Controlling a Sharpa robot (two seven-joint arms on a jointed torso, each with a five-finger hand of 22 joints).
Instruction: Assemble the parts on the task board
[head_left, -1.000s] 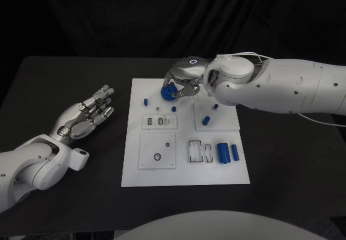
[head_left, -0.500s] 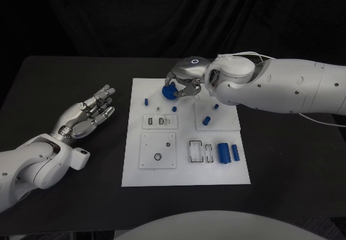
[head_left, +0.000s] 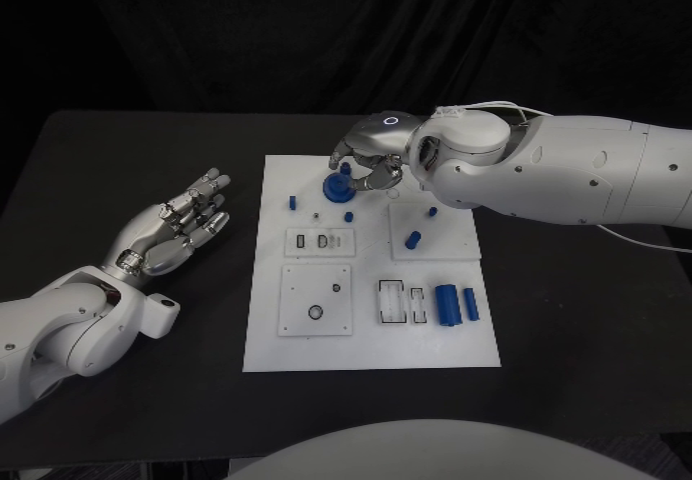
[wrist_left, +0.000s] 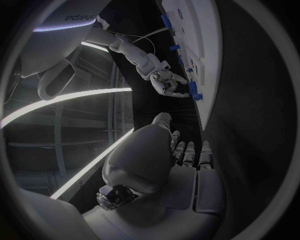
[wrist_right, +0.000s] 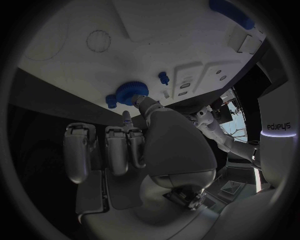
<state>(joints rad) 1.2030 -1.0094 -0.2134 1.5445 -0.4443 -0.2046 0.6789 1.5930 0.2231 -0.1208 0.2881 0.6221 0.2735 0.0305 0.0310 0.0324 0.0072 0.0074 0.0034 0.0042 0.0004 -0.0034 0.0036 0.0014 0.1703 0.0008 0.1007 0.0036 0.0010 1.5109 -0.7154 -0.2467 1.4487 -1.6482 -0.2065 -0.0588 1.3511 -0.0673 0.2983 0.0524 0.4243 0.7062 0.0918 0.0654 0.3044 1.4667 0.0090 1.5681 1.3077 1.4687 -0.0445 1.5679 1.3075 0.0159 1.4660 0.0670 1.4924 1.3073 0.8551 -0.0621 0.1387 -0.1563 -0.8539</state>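
Head view, nearest first: the white task board (head_left: 369, 345) is a flat, matte rectangular plate lying on the black table (head_left: 577, 330). Toward its near end a square white insert (head_left: 316, 300) carries an oval dark slot and a small round hole. Beside it a rectangular recess (head_left: 391, 302) outlined in black sits next to a narrower one, and just beyond those lie two smooth blue cylinders (head_left: 456, 303) side by side, flat on the plate.

Farther up, a smaller insert (head_left: 317, 243) has little oblong openings. A short blue pin (head_left: 413, 240) lies on the raised square panel to the right of it, with a smaller blue peg (head_left: 431, 212) beyond. Two more small blue pegs (head_left: 348, 216) stand or lie near the far left part of the board; which, I cannot tell.

The left hand (head_left: 176, 227) rests off the board over the table, metallic fingers spread and holding nothing.

At the far end, the right hand (head_left: 369, 165) is open around a round blue gear (head_left: 338, 187) with a toothed rim, resting on the board's far left area. In the right wrist view the gear (wrist_right: 130, 92) sits at the fingertips (wrist_right: 141, 101), close against the white plate.
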